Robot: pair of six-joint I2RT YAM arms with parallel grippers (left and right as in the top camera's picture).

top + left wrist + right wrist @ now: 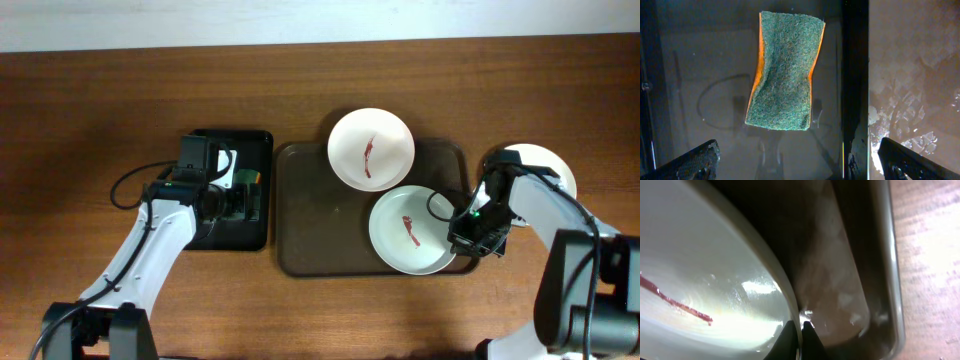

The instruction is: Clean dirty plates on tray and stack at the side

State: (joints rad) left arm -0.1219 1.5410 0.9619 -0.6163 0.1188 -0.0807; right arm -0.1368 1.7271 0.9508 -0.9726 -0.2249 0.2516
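Plate (715, 280) edge sits clamped between the right pincer (801, 327) tips.

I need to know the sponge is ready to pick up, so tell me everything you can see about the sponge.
The sponge is a rectangular pad, green scouring face up, with an orange foam layer showing along both long edges. Its sides pinch inward at the middle, so it looks slightly warped. It lies on the floor of the black tray, clear of the walls. The left gripper hangs open above it, fingers not touching it.
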